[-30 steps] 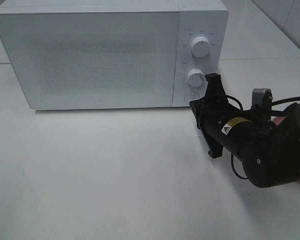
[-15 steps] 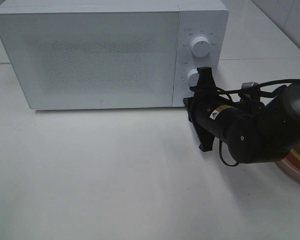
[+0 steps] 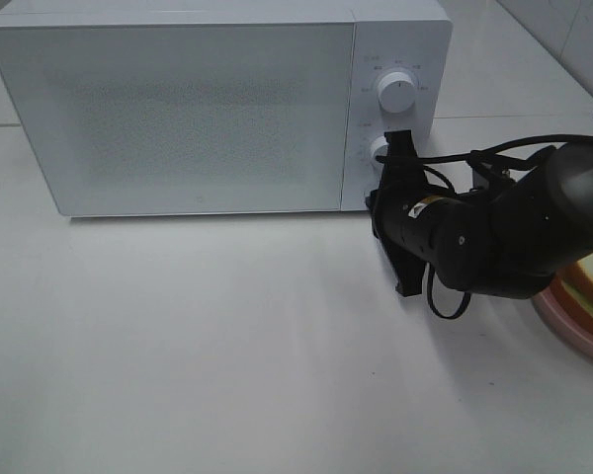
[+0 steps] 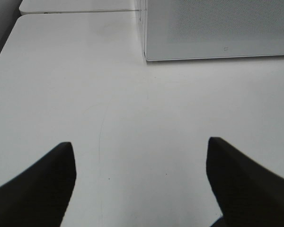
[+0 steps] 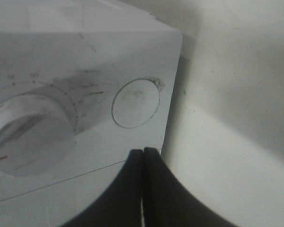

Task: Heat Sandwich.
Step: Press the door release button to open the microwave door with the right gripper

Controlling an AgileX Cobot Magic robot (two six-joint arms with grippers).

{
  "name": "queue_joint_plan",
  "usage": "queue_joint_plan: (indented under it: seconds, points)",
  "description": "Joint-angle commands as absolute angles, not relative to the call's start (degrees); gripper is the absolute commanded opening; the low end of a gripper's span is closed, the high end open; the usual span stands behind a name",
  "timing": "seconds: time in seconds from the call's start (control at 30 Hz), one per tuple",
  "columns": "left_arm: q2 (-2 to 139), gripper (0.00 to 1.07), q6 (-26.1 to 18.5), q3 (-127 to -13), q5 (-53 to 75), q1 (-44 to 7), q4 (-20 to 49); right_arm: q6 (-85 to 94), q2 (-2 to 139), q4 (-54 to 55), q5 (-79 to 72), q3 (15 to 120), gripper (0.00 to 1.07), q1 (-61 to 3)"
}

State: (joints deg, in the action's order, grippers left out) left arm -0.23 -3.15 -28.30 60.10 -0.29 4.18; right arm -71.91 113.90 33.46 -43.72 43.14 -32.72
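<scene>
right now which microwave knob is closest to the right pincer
The lower knob, partly hidden behind the shut right pincer; the upper knob sits clear above.

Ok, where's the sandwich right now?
High view: the sandwich sits on the pink plate at the frame's far right, partly hidden by the right arm.

1. The sandwich (image 3: 591, 281) and pink plate (image 3: 571, 318), on the near side of the right arm (image 3: 504, 237), are partly covered by it and cut by the picture's edge.
2. In the high view the arm hides the tips of the right gripper (image 5: 143, 150); contact with the microwave (image 3: 178, 109) cannot be told.
3. The round button (image 5: 136, 103) just ahead of those tips is hidden in the high view, and the lower knob (image 3: 380, 148) is half covered.
4. The dial markings (image 5: 75, 101) are too blurred to read.
5. Of the left gripper (image 4: 139, 142) only two finger ends show, cut at the edge.
</scene>
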Motion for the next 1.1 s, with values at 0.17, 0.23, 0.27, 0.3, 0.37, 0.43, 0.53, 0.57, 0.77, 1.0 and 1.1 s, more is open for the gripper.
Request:
queue_joint_plan:
  seconds: [0.17, 0.23, 0.27, 0.3, 0.37, 0.43, 0.53, 0.57, 0.77, 1.0, 1.1]
  points:
    - [-1.49, 0.71, -3.15, -28.19, 59.42, -0.46, 4.35, -69.44, 114.48, 35.58, -43.09, 45.32, 0.0, -32.66]
    - [-1.49, 0.71, -3.15, -28.19, 59.42, -0.46, 4.35, -69.84, 115.74, 35.52, -43.09, 46.29, 0.0, -32.66]
    - [-1.49, 0.71, -3.15, -28.19, 59.42, -0.46, 4.35, -70.24, 116.2, 35.52, -42.97, 46.58, 0.0, -32.66]
    - [-1.49, 0.71, -3.15, -28.19, 59.42, -0.46, 4.35, -70.24, 116.2, 35.52, -42.97, 46.58, 0.0, -32.66]
    - [-1.49, 0.71, -3.15, -28.19, 59.42, -0.46, 4.35, -71.56, 117.28, 35.58, -42.69, 46.87, 0.0, -32.66]
    - [-1.49, 0.71, -3.15, -28.19, 59.42, -0.46, 4.35, -72.02, 117.86, 36.61, -42.74, 47.1, 0.0, -32.66]
    - [-1.49, 0.71, -3.15, -28.19, 59.42, -0.46, 4.35, -72.02, 118.95, 37.07, -42.74, 48.13, 0.0, -32.66]
    - [-1.49, 0.71, -3.15, -28.19, 59.42, -0.46, 4.35, -72.02, 119.35, 37.01, -42.74, 48.76, 0.0, -32.66]
    - [-1.49, 0.71, -3.15, -28.19, 59.42, -0.46, 4.35, -72.02, 120.09, 38.22, -43.14, 50.88, 0.01, -31.97]
    - [-1.49, 0.71, -3.15, -28.19, 59.42, -0.46, 4.35, -71.56, 120.61, 39.42, -44.35, 51.34, 0.0, -30.65]
    - [-1.49, 0.71, -3.15, -28.19, 59.42, -0.46, 4.35, -71.68, 120.89, 39.82, -44.75, 51.45, 0.0, -30.42]
